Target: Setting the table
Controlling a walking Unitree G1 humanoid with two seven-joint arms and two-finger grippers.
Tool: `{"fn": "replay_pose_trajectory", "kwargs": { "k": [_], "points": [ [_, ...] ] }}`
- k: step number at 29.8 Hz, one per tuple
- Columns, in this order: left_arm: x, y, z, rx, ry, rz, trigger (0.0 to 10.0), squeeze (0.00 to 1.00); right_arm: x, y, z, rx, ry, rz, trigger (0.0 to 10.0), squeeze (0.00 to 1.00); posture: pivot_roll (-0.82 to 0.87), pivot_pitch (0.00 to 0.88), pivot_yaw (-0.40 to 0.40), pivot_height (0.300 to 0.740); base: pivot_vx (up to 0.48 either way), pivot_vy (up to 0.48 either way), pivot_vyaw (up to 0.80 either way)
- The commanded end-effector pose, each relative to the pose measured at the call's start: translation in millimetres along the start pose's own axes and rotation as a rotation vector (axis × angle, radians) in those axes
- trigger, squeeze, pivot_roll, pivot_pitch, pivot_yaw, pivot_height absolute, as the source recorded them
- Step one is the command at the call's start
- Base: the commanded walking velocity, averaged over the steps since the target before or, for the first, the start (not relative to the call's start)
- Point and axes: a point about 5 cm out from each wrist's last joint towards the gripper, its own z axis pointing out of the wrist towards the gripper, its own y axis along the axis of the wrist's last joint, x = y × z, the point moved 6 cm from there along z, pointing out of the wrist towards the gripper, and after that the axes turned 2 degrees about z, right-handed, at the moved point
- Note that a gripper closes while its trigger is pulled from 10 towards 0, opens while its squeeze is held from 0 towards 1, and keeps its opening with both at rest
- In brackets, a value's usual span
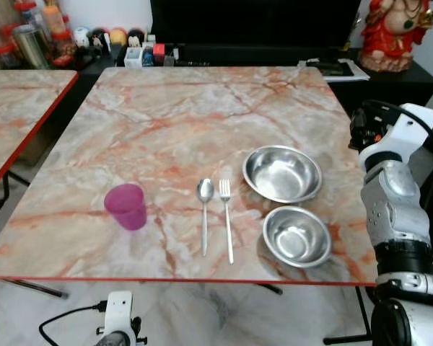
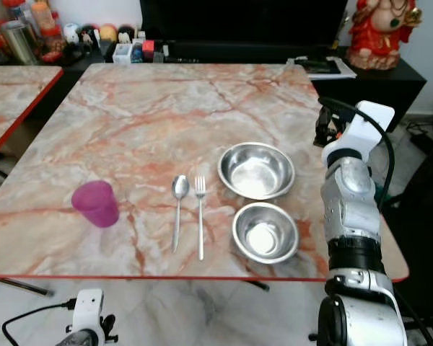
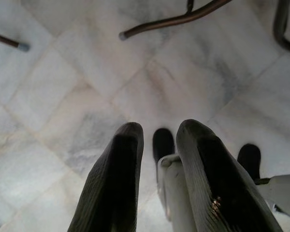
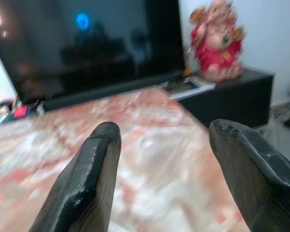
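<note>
On the marble table (image 1: 166, 130), near its front edge, stands a purple cup (image 1: 126, 206). To its right a spoon (image 1: 204, 213) and a fork (image 1: 226, 218) lie side by side. To their right sit a large steel bowl (image 1: 282, 173) and, in front of it, a smaller steel bowl (image 1: 296, 236). My right arm (image 1: 390, 187) is raised at the table's right edge, beside the bowls. In the wrist view my right gripper (image 4: 166, 179) is open over the tabletop with nothing between its fingers. My left gripper (image 3: 159, 145) hangs below the table, pointing at the floor, its fingers a narrow gap apart.
A second marble table (image 1: 14, 108) stands to the left. Behind the main table a black TV unit (image 1: 260, 29) holds jars, small items and a red figurine (image 1: 390, 32). Table legs (image 3: 169, 20) cross the tiled floor under the front edge.
</note>
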Motion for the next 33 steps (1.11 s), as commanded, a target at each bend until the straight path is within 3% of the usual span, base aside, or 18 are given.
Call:
{"fn": "replay_pose_trajectory", "kwargs": {
  "k": [1,6,13,25,26,33],
  "points": [
    [0.8,-7.7,-1.6,0.017,0.002,0.004,10.0,0.0,-2.1,-3.4,2.7,0.063,-0.02,0.029,10.0,1.0,-0.1,0.102,0.002,0.74,0.0,0.0,0.0],
    [-0.7,-9.3,-1.9,0.023,-0.008,0.013,10.0,0.0,-6.9,-11.9,4.2,0.138,-0.057,0.092,10.0,1.0,-0.1,0.096,0.006,0.74,0.0,0.0,0.0],
    [0.2,-11.6,-2.4,0.03,-0.012,0.021,10.0,0.0,-0.2,-19.1,5.9,0.215,-0.029,0.092,10.0,1.0,-0.1,0.084,0.008,0.74,0.0,0.0,0.0],
    [2.4,-11.7,-2.4,0.036,-0.019,0.015,10.0,0.0,-4.4,-44.2,5.2,0.347,-0.056,0.072,10.0,0.98,-0.09,0.092,0.01,0.74,0.0,0.0,0.0],
    [2.4,-11.8,-2.4,0.037,-0.019,0.016,10.0,0.0,-5.0,-44.9,5.1,0.351,-0.058,0.065,10.0,0.0,-0.09,0.102,0.011,0.74,0.0,0.0,0.0],
    [1.3,-14.4,-2.8,0.044,-0.021,0.015,10.0,0.0,-8.5,-54.7,5.0,0.387,-0.078,0.088,10.0,0.0,-0.09,0.112,0.011,0.74,0.0,0.0,0.0]
  ]
}}
